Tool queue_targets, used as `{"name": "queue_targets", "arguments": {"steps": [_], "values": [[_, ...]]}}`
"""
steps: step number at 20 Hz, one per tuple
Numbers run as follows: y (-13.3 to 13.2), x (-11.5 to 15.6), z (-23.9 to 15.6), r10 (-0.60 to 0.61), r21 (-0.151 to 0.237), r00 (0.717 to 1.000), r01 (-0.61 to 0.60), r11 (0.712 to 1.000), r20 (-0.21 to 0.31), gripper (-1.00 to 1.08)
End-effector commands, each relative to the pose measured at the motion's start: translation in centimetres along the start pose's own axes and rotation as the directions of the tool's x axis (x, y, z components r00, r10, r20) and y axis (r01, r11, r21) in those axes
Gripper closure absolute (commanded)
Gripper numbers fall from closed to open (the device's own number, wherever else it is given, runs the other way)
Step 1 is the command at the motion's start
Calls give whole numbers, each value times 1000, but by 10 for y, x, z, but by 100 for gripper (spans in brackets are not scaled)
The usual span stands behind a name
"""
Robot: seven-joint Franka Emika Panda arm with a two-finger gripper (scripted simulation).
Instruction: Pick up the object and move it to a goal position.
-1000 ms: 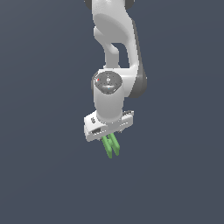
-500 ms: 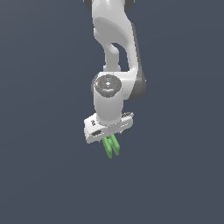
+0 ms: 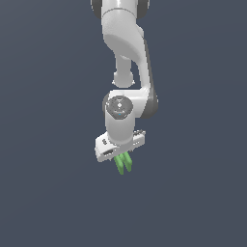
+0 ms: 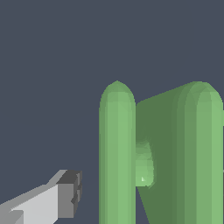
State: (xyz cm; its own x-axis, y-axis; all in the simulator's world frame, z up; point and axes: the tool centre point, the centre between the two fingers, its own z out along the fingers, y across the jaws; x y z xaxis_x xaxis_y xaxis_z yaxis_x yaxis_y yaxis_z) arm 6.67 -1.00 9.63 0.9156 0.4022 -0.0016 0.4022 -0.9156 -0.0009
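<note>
The object (image 3: 124, 164) is a small bright green piece of two parallel bars joined crosswise. It is below my white gripper (image 3: 122, 158), not yet held, its bars pointing down and out below the hand. The gripper is open around its upper part. In the wrist view the object (image 4: 118, 153) fills the frame close up, both bars and the cross link showing. One grey-padded finger (image 4: 68, 199) shows beside it; the other finger is hidden behind the object.
Only a plain dark grey-blue background shows in both views. No table, container or goal marker is visible. The white arm (image 3: 126, 48) rises above the hand to the top of the exterior view.
The arm's wrist has come down a little and the hand has shifted slightly toward the exterior view's right. The green object has stayed where it was, not yet held.
</note>
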Motion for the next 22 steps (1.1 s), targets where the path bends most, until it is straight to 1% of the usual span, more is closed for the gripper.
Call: {"name": "queue_targets", "arguments": {"steps": [1, 3, 4, 16, 22], "values": [[1, 1, 2, 0, -1, 1000, 0, 1000, -2, -92], [1, 2, 1, 0, -1, 1000, 0, 1000, -2, -92], [1, 2, 1, 0, -1, 1000, 0, 1000, -2, 108], [0, 1, 0, 0, -1, 1000, 0, 1000, -1, 108], [-3, -6, -9, 0, -1, 1000, 0, 1000, -1, 108]]}}
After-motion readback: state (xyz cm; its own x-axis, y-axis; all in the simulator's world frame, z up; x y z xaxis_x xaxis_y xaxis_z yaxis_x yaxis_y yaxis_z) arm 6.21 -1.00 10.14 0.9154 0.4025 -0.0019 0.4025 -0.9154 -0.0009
